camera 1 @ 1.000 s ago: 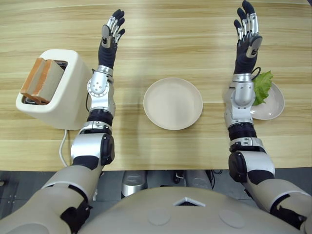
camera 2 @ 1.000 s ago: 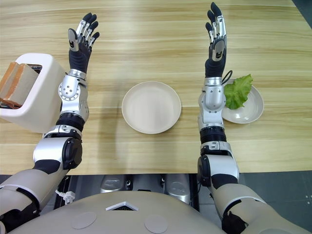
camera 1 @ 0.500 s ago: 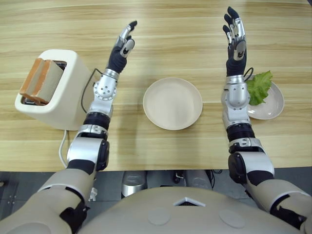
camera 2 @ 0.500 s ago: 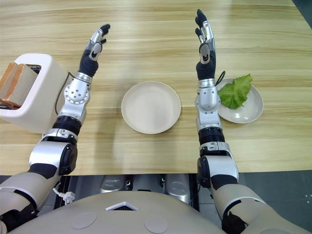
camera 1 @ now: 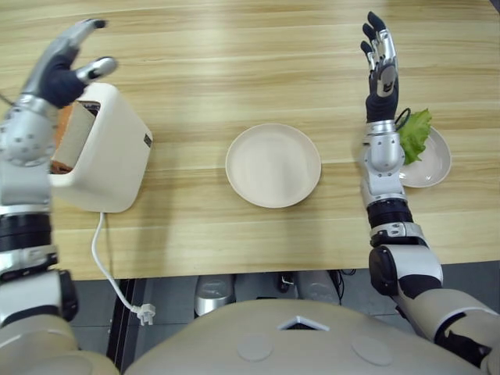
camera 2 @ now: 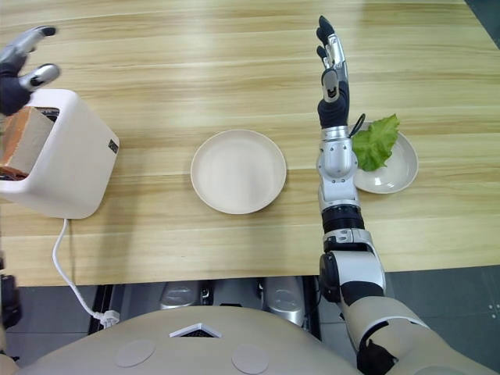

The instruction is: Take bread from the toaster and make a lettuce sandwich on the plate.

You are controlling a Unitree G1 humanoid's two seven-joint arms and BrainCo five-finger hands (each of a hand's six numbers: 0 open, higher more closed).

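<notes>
A cream toaster point(camera 1: 109, 160) stands at the table's left, with brown bread slices point(camera 2: 17, 139) sticking out of its slots. My left hand point(camera 1: 66, 64) hovers just above the toaster's top, fingers spread and open, holding nothing. An empty cream plate point(camera 1: 273, 165) lies in the middle of the table. At the right a green lettuce leaf point(camera 1: 416, 132) rests in a small white bowl point(camera 2: 388, 172). My right hand point(camera 1: 380, 58) is raised beyond the bowl's left side, fingers straight and open, palm facing left.
The toaster's white power cord point(camera 1: 105, 262) runs over the table's front edge and hangs down with its plug. Bare wooden tabletop point(camera 1: 250, 70) stretches across the far half.
My left arm has swung out to the left, from beside the plate to above the toaster's top. The right hand stays upright and has hardly moved.
</notes>
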